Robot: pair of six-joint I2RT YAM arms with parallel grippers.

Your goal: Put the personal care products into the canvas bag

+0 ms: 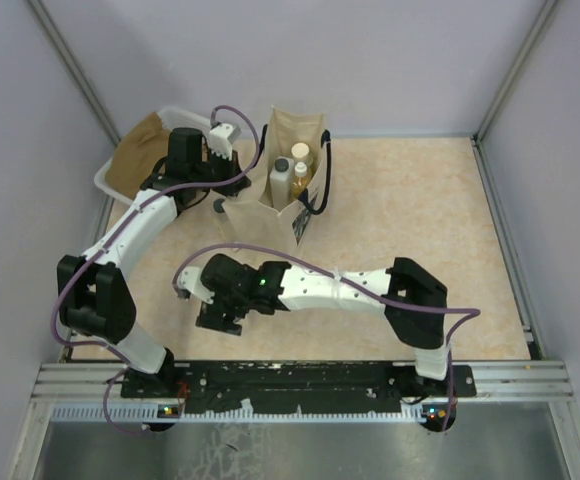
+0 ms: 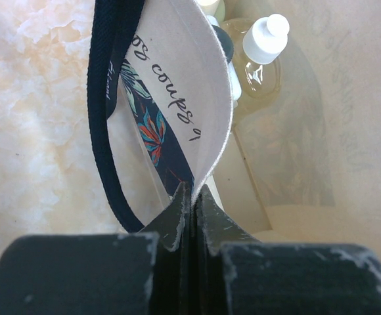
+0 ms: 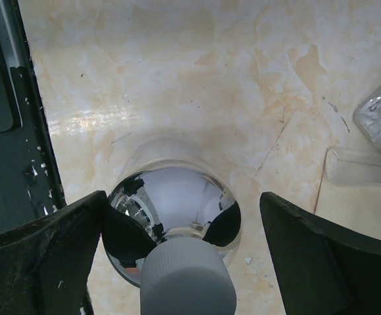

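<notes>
- Pale lilac walls enclose a beige marbled table [image 1: 420, 225]. The canvas bag [image 1: 295, 128] stands at upper centre, a white tub [image 1: 101, 181] of brown cloth at upper left.
- Only the left wrist view shows the left gripper [image 2: 190, 197] pinched closed on the bag's rim, with an amber bottle [image 2: 259, 69] inside.
- Only the right wrist view shows the right gripper [image 3: 184, 252], fingers spread around the silvery round bottle [image 3: 171, 200] on the table.

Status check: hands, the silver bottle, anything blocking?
Left hand shut on canvas bag rim. Right hand open, straddling silvery bottle, upright on table, not yet clamped. Some other bottles already in bag. Nothing seen blocking.
</notes>
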